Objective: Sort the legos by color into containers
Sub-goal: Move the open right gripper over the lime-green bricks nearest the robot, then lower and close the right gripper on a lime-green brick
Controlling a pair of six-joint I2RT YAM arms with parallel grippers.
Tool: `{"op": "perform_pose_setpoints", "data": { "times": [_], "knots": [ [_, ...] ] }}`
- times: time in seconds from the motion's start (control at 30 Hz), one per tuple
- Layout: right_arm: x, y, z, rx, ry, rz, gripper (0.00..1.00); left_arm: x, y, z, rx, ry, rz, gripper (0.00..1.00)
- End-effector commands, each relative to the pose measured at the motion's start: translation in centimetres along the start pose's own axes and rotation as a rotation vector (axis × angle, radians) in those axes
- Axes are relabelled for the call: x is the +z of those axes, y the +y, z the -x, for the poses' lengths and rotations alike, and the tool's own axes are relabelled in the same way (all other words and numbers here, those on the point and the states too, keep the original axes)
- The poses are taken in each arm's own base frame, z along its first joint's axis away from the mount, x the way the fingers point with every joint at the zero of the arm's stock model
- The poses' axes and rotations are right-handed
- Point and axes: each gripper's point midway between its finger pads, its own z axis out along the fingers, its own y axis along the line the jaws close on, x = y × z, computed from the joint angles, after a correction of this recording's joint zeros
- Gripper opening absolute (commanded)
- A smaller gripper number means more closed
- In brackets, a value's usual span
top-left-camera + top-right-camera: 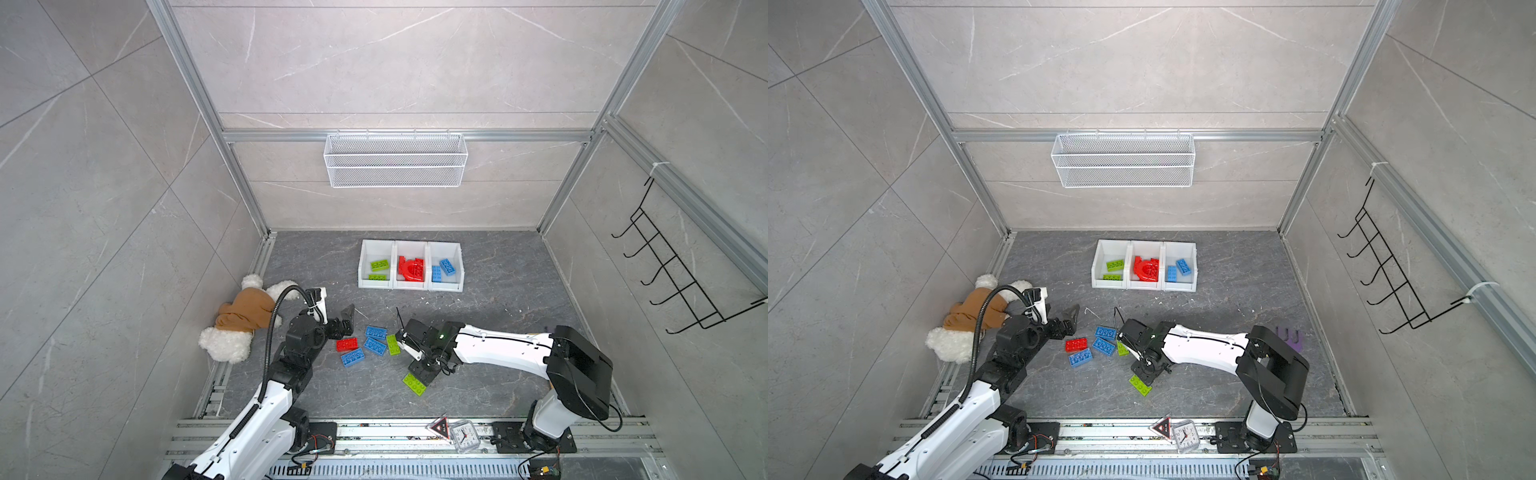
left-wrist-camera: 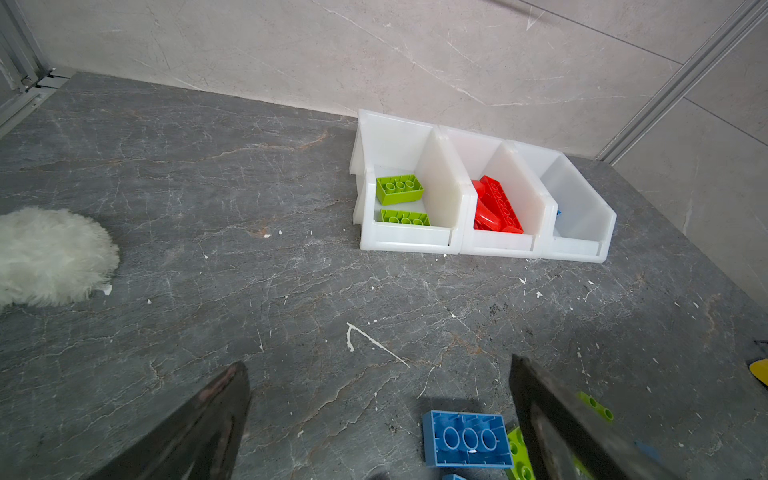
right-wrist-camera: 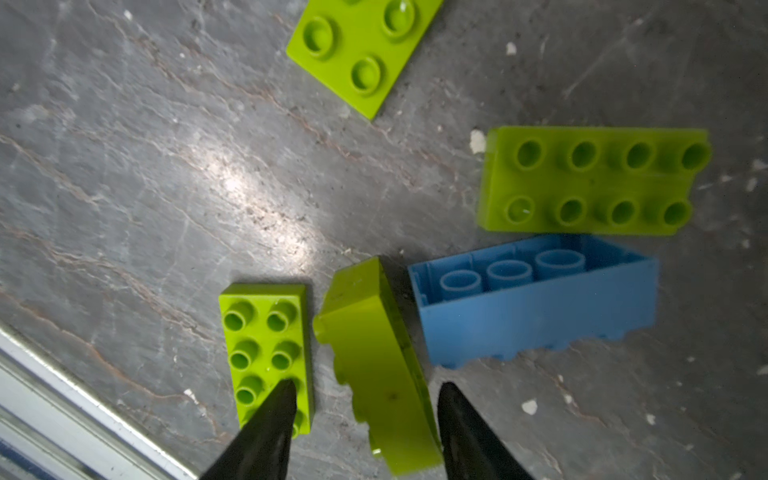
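Observation:
The containers (image 1: pixel 410 246) stand in a row at the back: green legos (image 1: pixel 379 265) in the left one, red (image 1: pixel 411 268) in the middle, blue (image 1: pixel 444 268) in the right. On the floor lie a red brick (image 1: pixel 346 344), three upside-down blue bricks (image 1: pixel 375 345) and green bricks (image 1: pixel 392 344). My right gripper (image 3: pixel 366 384) points down, jaws open around a green brick (image 3: pixel 374 365) lying on its side, with a gap at one finger. A flat green brick (image 3: pixel 266 345) and a blue one (image 3: pixel 536 299) flank it. My left gripper (image 2: pixel 378 361) hovers open and empty.
A plush bear (image 1: pixel 245 316) lies by the left wall. A wire basket (image 1: pixel 395 160) hangs on the back wall and a black hook rack (image 1: pixel 673 266) on the right wall. A purple rake (image 1: pixel 1289 338) lies behind the right arm. A small clock (image 1: pixel 464 434) sits on the front rail.

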Motion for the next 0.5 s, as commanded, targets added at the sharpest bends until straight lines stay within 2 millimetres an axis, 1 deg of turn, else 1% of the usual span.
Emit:
{"op": "perform_pose_setpoints", "data": {
  "times": [0.0, 0.3, 0.47],
  "knots": [
    [0.53, -0.43, 0.30, -0.006, 0.001, -0.023, 0.54, -0.22, -0.43, 1.80, 0.003, -0.058, -0.013, 1.00],
    [1.47, -1.05, -0.50, 0.013, 0.028, -0.056, 0.47, -0.37, -0.48, 1.96, 0.002, -0.064, -0.016, 1.00],
    [0.93, -0.99, -0.26, 0.015, 0.007, -0.052, 0.41, -0.39, -0.47, 1.95, 0.002, -0.064, -0.015, 1.00]
  ]
}}
